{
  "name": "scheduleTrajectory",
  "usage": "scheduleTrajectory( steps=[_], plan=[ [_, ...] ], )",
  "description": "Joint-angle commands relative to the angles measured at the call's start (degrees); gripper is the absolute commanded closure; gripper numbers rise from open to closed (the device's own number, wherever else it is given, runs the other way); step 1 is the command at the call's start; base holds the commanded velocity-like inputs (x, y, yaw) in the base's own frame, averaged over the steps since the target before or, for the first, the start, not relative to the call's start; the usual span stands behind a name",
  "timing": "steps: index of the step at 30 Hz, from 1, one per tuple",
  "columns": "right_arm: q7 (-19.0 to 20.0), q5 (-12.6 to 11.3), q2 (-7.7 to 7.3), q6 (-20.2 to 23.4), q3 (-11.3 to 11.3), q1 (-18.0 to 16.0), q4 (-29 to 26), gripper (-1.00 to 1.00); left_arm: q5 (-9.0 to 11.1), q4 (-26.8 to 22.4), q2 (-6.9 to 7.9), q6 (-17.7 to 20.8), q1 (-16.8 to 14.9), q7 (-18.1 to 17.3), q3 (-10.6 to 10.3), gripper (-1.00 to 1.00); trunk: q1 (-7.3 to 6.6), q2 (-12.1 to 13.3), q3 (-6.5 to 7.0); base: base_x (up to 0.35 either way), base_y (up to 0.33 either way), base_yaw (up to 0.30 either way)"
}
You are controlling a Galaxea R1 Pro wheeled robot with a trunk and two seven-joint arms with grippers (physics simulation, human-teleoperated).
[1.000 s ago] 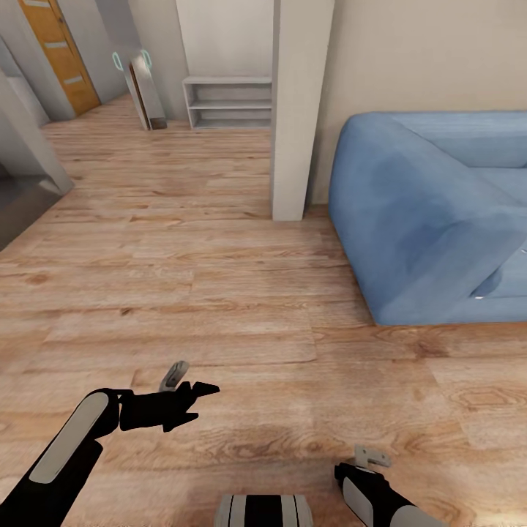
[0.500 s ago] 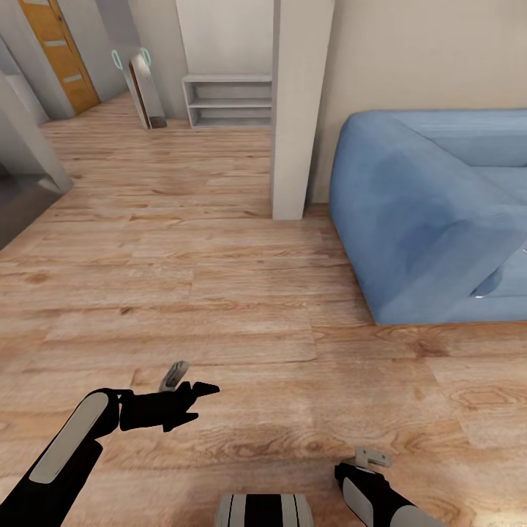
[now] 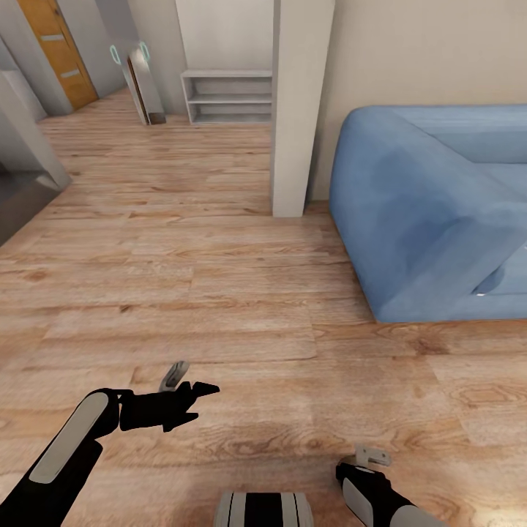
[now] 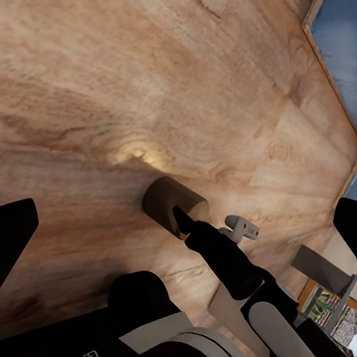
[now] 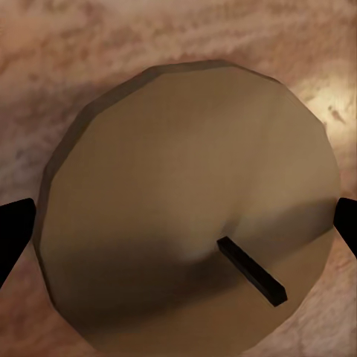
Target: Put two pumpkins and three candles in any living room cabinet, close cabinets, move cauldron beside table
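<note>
the whole head view has slid slightly, so the camera has moved; arms sit as before. nearest, the right gripper (image 5: 178, 223) has its dark fingertips (image 5: 15, 234) at either side of a tan candle (image 5: 190, 223), seemingly clamped on it above the wooden floor (image 3: 241, 293). the left gripper (image 3: 192, 395) hangs empty, fingers spread. farther off stand a blue sofa (image 3: 432, 212), a pale pillar (image 3: 296, 110) and a grey shelf (image 3: 227, 99).

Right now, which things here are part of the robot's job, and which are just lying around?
Part of the job:
- candle, gripped in the right gripper

Just there:
- blue sofa
- white pillar
- shelf
- orange door
- wooden floor
</note>
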Motion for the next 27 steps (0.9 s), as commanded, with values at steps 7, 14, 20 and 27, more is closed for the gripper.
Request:
scheduleTrajectory(
  steps=[7, 14, 20, 27],
  plan=[
    [0.29, -1.49, -0.03, 0.34, 0.04, 0.05, -0.13, -1.0, 0.6, -0.05, 0.01, -0.03, -0.04, 0.59, -0.07, -1.0, 0.01, -0.01, -0.05, 0.0, 0.0, 0.0],
    [0.36, -1.49, -0.03, 0.17, 0.04, 0.05, -0.13, -1.0, 0.6, -0.05, -0.11, -0.03, -0.04, 0.59, -0.08, -1.0, 0.01, -0.01, -0.05, 0.0, 0.0, 0.0],
    [0.37, -1.44, -0.03, -0.05, 0.04, 0.05, -0.13, 1.0, 0.6, -0.05, -0.14, -0.03, -0.04, 0.59, -0.07, -1.0, 0.01, -0.01, -0.05, 0.0, 0.0, 0.0],
    [0.37, -1.4, -0.03, -0.1, 0.04, 0.05, -0.17, 1.0, 0.6, -0.03, -0.05, -0.03, -0.04, 0.59, -0.07, -1.0, -0.04, 0.02, 0.39, 0.0, 0.0, 0.0]
  ],
)
